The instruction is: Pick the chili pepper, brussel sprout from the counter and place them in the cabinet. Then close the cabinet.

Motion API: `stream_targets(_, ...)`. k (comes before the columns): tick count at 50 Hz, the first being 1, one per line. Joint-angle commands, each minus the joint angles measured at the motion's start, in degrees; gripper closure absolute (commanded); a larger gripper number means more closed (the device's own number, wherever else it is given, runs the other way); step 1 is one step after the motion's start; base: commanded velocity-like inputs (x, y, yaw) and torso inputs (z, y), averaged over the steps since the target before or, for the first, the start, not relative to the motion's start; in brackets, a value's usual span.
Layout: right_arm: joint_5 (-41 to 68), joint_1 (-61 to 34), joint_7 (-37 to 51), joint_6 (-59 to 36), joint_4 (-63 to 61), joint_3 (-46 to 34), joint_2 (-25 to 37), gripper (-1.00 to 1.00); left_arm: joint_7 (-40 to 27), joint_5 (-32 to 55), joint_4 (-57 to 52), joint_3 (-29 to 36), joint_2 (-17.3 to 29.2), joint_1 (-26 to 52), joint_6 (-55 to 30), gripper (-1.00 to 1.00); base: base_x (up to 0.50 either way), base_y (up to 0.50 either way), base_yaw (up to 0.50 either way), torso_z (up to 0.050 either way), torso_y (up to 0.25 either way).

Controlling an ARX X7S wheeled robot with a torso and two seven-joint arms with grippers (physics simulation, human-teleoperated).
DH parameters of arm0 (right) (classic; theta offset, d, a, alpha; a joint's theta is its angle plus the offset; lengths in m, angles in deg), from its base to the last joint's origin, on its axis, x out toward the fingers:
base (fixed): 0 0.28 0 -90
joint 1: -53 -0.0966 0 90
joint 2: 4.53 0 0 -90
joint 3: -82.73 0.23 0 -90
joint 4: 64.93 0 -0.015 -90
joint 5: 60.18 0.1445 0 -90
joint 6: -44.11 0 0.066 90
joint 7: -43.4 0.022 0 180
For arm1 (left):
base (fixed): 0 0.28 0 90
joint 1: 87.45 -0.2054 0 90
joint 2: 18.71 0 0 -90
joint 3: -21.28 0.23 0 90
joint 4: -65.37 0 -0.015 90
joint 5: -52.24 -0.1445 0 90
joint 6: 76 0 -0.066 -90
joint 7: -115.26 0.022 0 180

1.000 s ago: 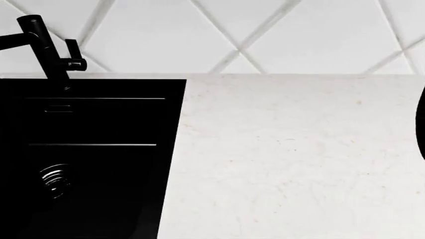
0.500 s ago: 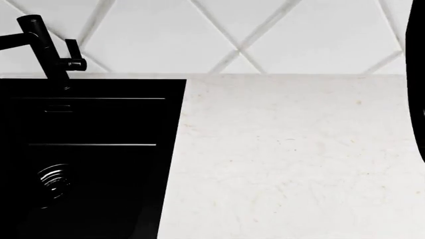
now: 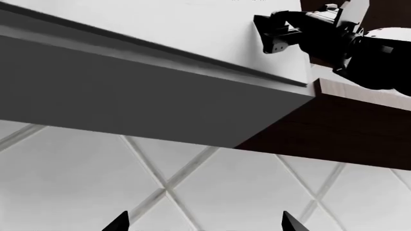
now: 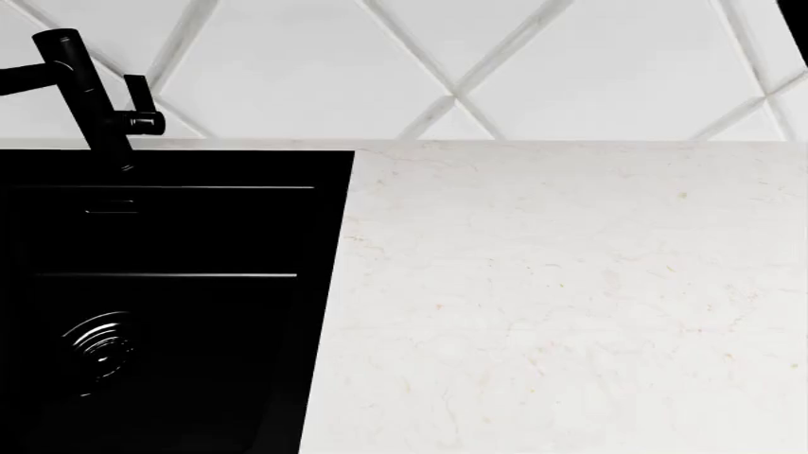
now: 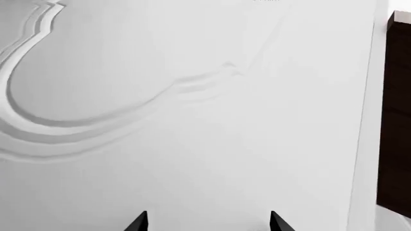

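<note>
1. Your head view looks down on the counter, white marble with faint beige veins, which lies just right of the black sink. No pepper or sprout shows on the part of the counter you can see, nor in either wrist view, so you cannot tell where they are.
2. The black faucet stands at the sink's back left corner, against the diamond-tiled wall. The round drain sits low in the sink's left part.
3. Your left gripper shows only two dark fingertips, set well apart with nothing between them. It points up at the tiled wall beneath the cabinet.
4. From that wrist you see the cabinet's grey underside and its white door above it. Your right arm is up beside that door's edge, next to the dark brown cabinet interior.
5. Your right gripper also shows two spread fingertips, holding nothing. It faces the white door panel with its curved moulding, close up.
</note>
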Motion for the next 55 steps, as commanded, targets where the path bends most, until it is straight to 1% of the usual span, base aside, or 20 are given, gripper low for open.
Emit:
stream_targets(1,22.47,4.62,-1.76,1.59,8.67,-18.45,-1.22,-1.00,0.14,-0.06,1.78,-0.03,0.01,-0.98,2.23,-1.00,0.00,0.00,0.00,0.000,0.000)
stream_targets(14,21.62,4.57,-1.23,0.80,6.56,-18.41,-1.22,-1.00,-0.75,-0.78,1.38,-0.75,0.12,-1.33,1.15,-1.00,0.01,0.00,0.00,0.000,0.000)
stream_targets(27,21.89,0.81,-0.23,0.52,-2.12,-18.59,-1.22,-1.00,-0.76,-1.26,2.10,-0.87,0.11,-2.26,2.95,-1.00,0.00,0.00,0.00,0.000,0.000)
stream_targets(36,19.93,1.86,1.44,2.17,-6.93,-18.60,-1.22,-1.00,-1.09,-1.70,2.18,-1.30,0.12,-2.45,2.82,-1.00,0.00,0.00,0.00,0.000,0.000)
stream_targets(43,18.54,1.69,2.58,1.62,-10.11,-18.62,-1.22,-1.00,-0.79,-1.64,2.33,-1.50,0.12,-2.72,3.30,-1.00,0.00,0.00,0.00,-0.003,0.000)
stream_targets(55,18.08,1.98,2.37,0.83,-8.89,-18.53,-1.22,-1.00,-0.99,-1.83,3.46,-1.59,0.10,-3.34,4.48,-1.00,0.00,0.00,0.00,0.000,0.000)
